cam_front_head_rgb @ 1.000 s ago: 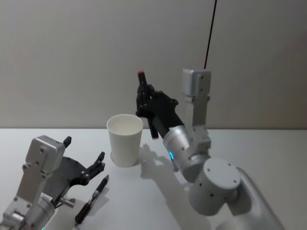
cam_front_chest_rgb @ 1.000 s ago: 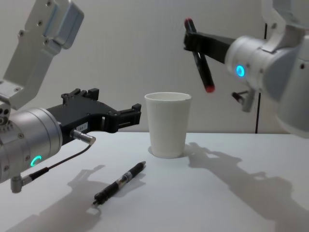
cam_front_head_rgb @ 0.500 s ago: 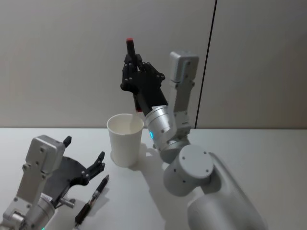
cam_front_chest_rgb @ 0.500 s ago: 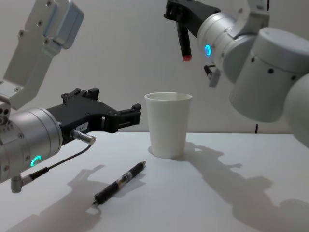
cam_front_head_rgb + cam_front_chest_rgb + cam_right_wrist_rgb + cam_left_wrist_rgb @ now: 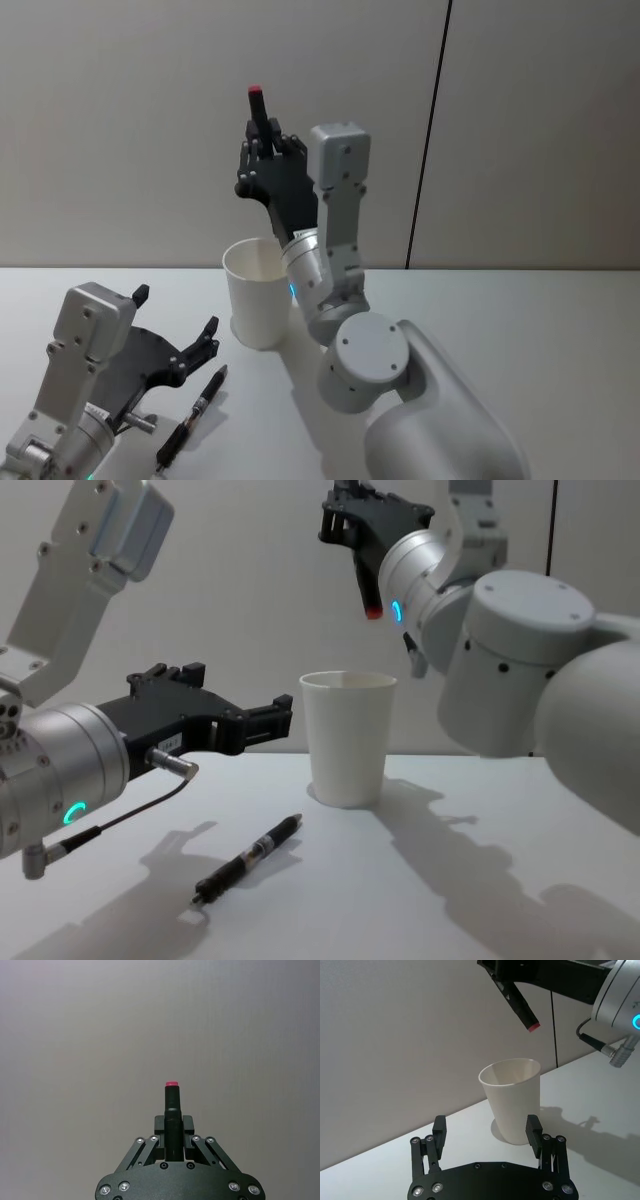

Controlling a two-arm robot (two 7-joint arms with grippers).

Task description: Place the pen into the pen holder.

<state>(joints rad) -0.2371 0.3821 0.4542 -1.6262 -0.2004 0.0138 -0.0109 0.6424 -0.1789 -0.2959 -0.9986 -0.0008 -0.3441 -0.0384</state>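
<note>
Clenched on the red-tipped pen (image 5: pixel 364 580), the right gripper (image 5: pixel 356 542) has swung in from the right and now holds it red end down above the cup (image 5: pixel 348 742), ready to lower, while the left gripper (image 5: pixel 176 313) hovers spread open beside a second pen (image 5: pixel 250 860) on the table (image 5: pixel 450 900).

The holder is a plain white paper cup (image 5: pixel 262 295) with a rolled rim, tapered, standing upright and open on the white desk (image 5: pixel 480 880); I can see partway inside it. A black red-tipped pen (image 5: pixel 366 585) is pinched in the right claw (image 5: pixel 173 1122) up in the air, well above the rim and not touching the cup. From the chest view one red end points down toward the mouth, and from the head view the other points up. A second black pen (image 5: pixel 250 858) lies flat on the desk, diagonal, in front of the cup and apart from it.
</note>
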